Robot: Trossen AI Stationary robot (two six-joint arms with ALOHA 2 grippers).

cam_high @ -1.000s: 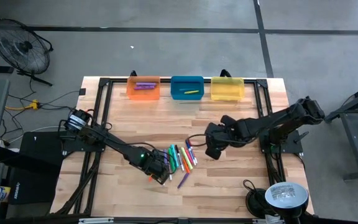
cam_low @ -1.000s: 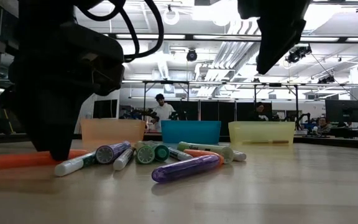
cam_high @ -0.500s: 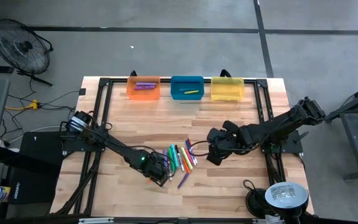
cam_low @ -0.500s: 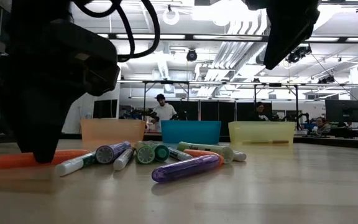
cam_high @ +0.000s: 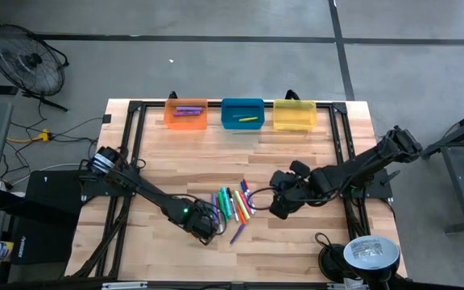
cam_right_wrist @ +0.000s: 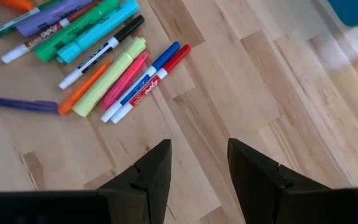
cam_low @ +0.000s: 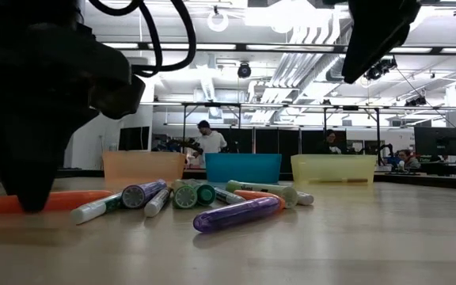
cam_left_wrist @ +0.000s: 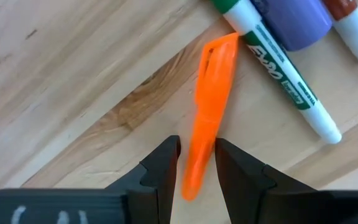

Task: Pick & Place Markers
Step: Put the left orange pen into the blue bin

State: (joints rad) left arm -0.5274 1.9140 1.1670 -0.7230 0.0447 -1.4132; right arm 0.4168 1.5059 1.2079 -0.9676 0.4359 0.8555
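Straddling the orange marker (cam_left_wrist: 209,118), left end effector (cam_left_wrist: 196,163) narrowly spread; right end effector (cam_right_wrist: 197,163) spread.

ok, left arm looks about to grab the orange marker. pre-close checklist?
1. Orange marker lies between the left gripper fingers: ok.
2. Left gripper open, a finger on each side of the marker's end: ok.
3. Fingers down at table level: ok in the low view.
4. Neighbours out of the grip: ok; the green-capped white marker touches only the orange marker's far end.
5. Right gripper apart from the pile, open, holding nothing: ok.
6. Orange bin has room: ok, only one purple marker inside.
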